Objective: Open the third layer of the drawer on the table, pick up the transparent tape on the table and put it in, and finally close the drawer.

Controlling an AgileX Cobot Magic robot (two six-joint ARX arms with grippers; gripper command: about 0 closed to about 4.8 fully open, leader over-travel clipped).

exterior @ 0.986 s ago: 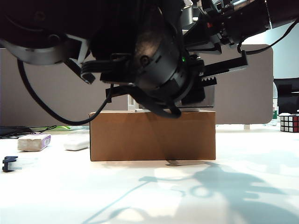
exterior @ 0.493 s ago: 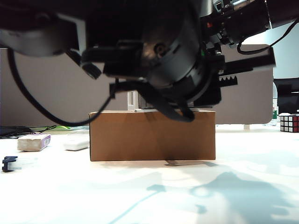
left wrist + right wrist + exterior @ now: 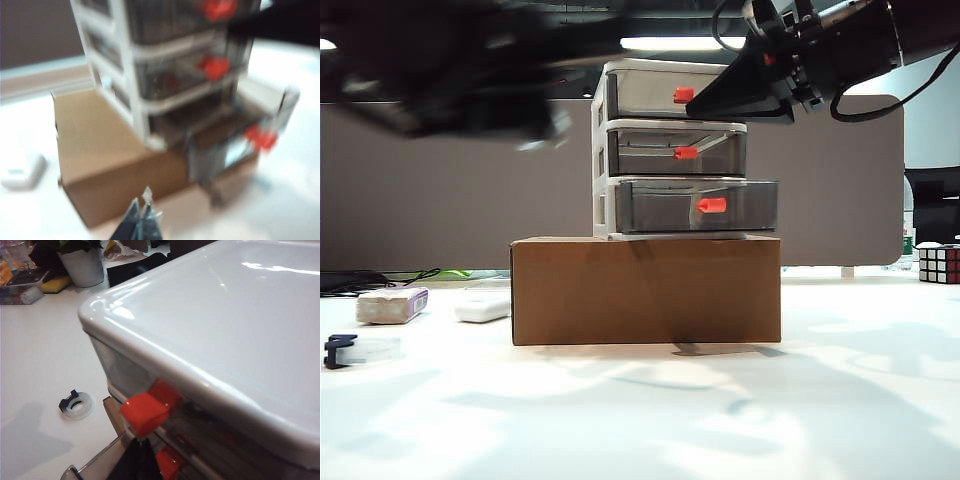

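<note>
Tape: transparent tape lies flat on the tabletop, well off to the left of the cardboard box and nearer the camera than it; nothing holds it, so the pick-up is judged not yet done. It is a small clear ring with a dark blue-black clip at one end.
Neighbours: purple-labelled whitish block and white oblong bar sit behind the tape, left of the box.
Box: it serves as a plinth, lifting the drawer to an easy working height.
Third layer: lowest drawer juts forward of the two above it, red-orange handle showing; pulled out, presumably to take the tape.
Left gripper: left gripper hangs above and in front of the box, fingers nearly closed; in the exterior view its arm is a dark blur up left of the drawer.
Right gripper: right gripper sits by the top drawer's handle, fingers together, empty; probably steadying the unit.
</note>
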